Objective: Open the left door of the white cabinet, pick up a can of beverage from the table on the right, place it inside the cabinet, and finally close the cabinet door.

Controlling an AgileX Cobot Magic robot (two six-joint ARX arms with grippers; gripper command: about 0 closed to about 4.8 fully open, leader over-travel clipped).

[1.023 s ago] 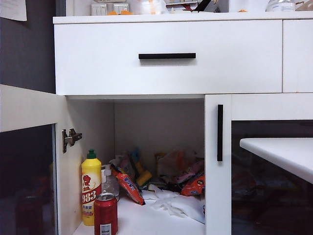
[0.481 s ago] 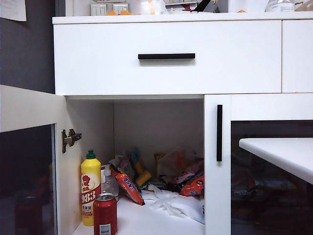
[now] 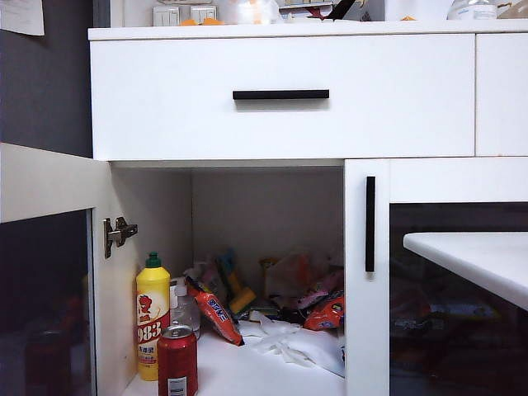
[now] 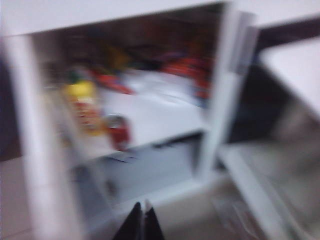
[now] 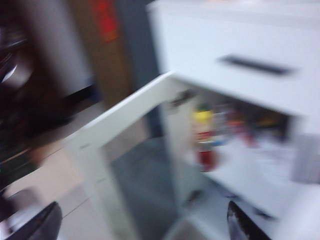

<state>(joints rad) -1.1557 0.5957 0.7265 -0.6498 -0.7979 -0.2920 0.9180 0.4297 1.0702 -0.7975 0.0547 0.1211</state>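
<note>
Two tools show only in their own wrist views. The left door (image 3: 45,264) stands swung open; the can of beverage (image 3: 178,360) sits on the white cabinet (image 3: 280,95) shelf before a yellow bottle (image 3: 153,318). The left tool (image 4: 144,220) is pinched together, empty; the right tool (image 5: 142,222) gapes wide, empty. The tabletop (image 3: 474,260) juts in at right.

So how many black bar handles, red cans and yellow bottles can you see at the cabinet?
Black bar handles: 2, drawer handle and right door handle
Red metal drink cans: 1
Yellow bottles with green cap: 1
Total: 4
</note>
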